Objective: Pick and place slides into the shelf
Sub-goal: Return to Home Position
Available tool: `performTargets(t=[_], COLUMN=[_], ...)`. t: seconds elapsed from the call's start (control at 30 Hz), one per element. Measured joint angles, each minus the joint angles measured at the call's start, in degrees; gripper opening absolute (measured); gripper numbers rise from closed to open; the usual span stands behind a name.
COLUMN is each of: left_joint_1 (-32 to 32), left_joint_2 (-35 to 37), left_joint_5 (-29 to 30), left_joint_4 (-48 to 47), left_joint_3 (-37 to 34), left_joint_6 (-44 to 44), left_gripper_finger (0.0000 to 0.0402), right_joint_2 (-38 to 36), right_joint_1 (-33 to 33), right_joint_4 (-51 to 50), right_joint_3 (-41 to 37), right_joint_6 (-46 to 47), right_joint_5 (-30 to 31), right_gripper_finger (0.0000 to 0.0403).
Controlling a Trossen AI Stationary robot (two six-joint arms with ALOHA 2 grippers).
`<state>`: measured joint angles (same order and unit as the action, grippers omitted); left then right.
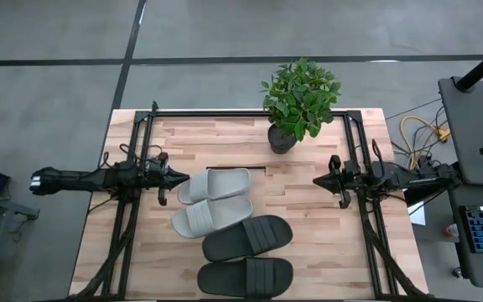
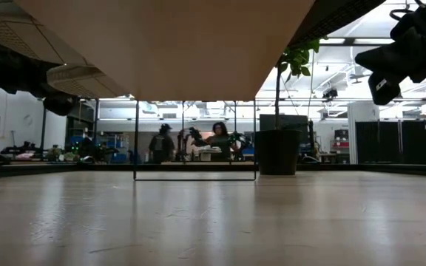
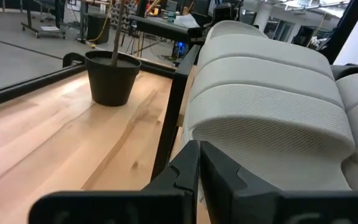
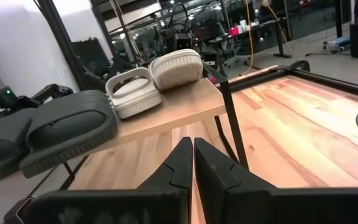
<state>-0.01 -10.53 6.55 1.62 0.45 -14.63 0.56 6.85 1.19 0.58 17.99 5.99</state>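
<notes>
All four slides lie on the shelf (image 4: 179, 109) in the middle of the desk (image 1: 225, 138), with nothing left to pick. The pale grey pair (image 1: 215, 186) takes the far half and the matte black pair (image 1: 248, 238) the half nearer the front edge. Every slide has its long axis running across the desk, from one arm's side toward the other, tipped a little off square.

What matters for your retreat is the left end effector (image 1: 184, 177). Its tips sit just beside the end of the farther grey slide, which lies straight ahead of it and fills the right half of its wrist view. I would draw that arm back along its own line rather than swing it sideways. The right end effector (image 1: 317, 181) is well apart from every slide, with bare wood between, so it has the freer path. Both are clenched with their fingers pressed together, and neither is grasping anything.

The grey slides have a fine woven-looking grain on wide, ribbed straps and thick, rounded, foam-like soles. They would probably shift at a light nudge. The black ones are smooth and dull, with the same chunky shape. The shelf is pale planking on thin black bars, raised above the butcher-block desk. A leafy plant in a black pot (image 1: 282, 138) stands beyond the shelf, nearer the right arm.
</notes>
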Motion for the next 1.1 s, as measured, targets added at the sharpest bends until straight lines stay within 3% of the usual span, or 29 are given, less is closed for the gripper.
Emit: performTargets(t=[0.37,0.93,1.1], left_joint_1=[0.00,0.00,0.00], left_joint_2=[0.90,0.45,0.45], left_joint_5=[5.78,3.94,2.46], left_joint_4=[1.15,0.80,0.54], left_joint_3=[0.00,0.00,0.00], left_joint_6=[0.50,1.53,1.55], left_gripper_finger=[0.0000,0.0000,0.0000], right_joint_2=[0.00,0.00,0.00], right_joint_1=[0.00,0.00,0.00], right_joint_4=[-0.02,-0.09,-0.09], right_joint_3=[0.00,0.00,0.00], right_joint_6=[1.54,1.34,-5.01], right_joint_5=[-0.21,-0.42,-0.44], right_gripper_finger=[0.0009,0.0009,0.0009])
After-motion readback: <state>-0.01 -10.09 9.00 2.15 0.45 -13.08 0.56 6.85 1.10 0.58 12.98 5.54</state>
